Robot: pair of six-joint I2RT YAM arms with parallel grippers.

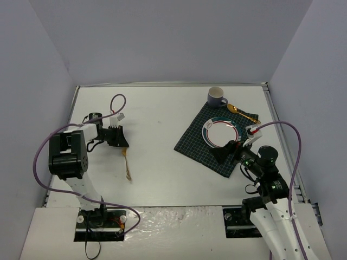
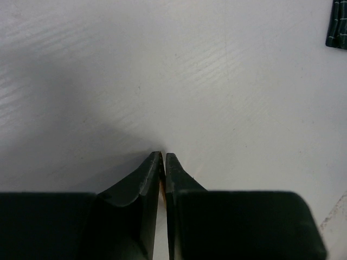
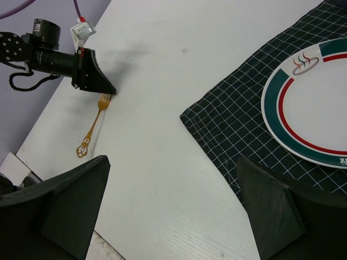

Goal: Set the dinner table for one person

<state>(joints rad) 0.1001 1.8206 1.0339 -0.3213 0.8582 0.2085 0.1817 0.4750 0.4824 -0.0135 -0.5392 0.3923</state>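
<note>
The dinner table [image 1: 162, 108] spreads white beneath us, and on its right side lies the dark checked cloth [image 1: 198, 138] with the plate [image 1: 219, 132] on it, a mug [image 1: 217, 96] at the far corner and a gold spoon [image 1: 244, 112] just beside. Our right gripper [image 3: 172, 162] hovers at the cloth's near edge, fingers spread wide, holding nothing. Over on the left, well apart from the cloth, is the gold fork [image 3: 93, 125]: tines at our left gripper [image 2: 164, 158], handle trailing toward the near edge. Those jaws are pressed almost together, a gold sliver between them, so we judge they pinch the fork's head. The left arm is nearest; the setting lies away to its right
</note>
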